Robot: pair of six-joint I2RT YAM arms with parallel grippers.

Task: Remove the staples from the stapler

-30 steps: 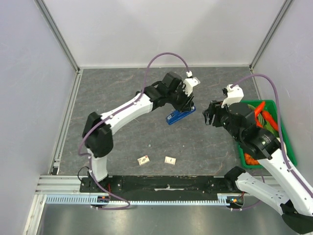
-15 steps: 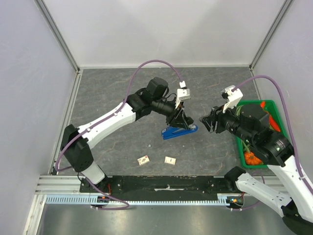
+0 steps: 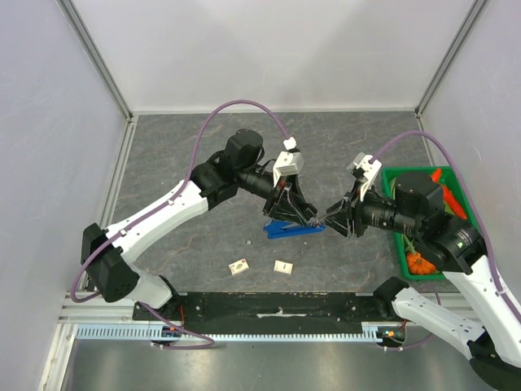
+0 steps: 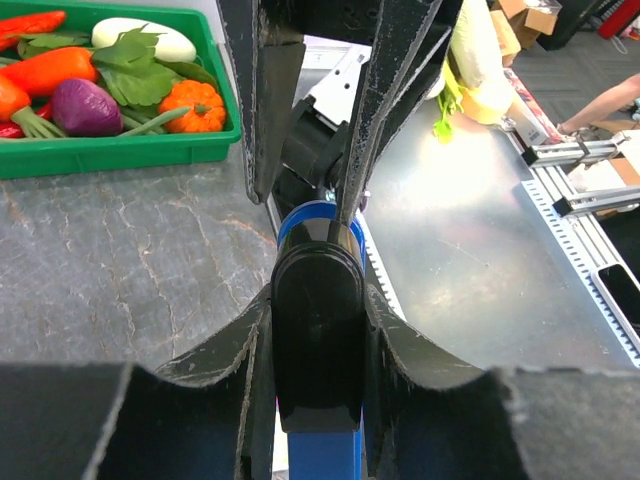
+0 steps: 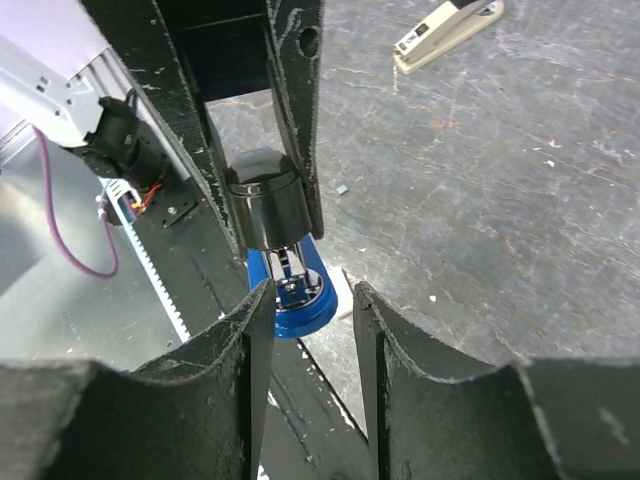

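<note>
The stapler [image 3: 295, 230] has a blue base and black ends. My left gripper [image 3: 291, 213] is shut on it from the side and holds it off the table. In the left wrist view my fingers [image 4: 235, 350] clamp the black end of the stapler [image 4: 318, 330]. My right gripper [image 3: 332, 220] is open, level with the stapler's right end. In the right wrist view the stapler's blue tip [image 5: 296, 310] with its metal inside sits just ahead of my right gripper [image 5: 312, 300], close to the left finger [image 5: 240, 370], and is not gripped. No staples show.
A green tray [image 3: 404, 265] of toy vegetables stands at the right edge and also shows in the left wrist view [image 4: 120, 152]. Two small beige items [image 3: 238, 266] [image 3: 282, 265] lie near the front; one shows in the right wrist view [image 5: 447, 30]. The black base rail [image 3: 269, 303] runs below.
My left arm has carried the stapler toward the front of the table and swung it more level. My right gripper has moved left, up to the stapler's right end.
</note>
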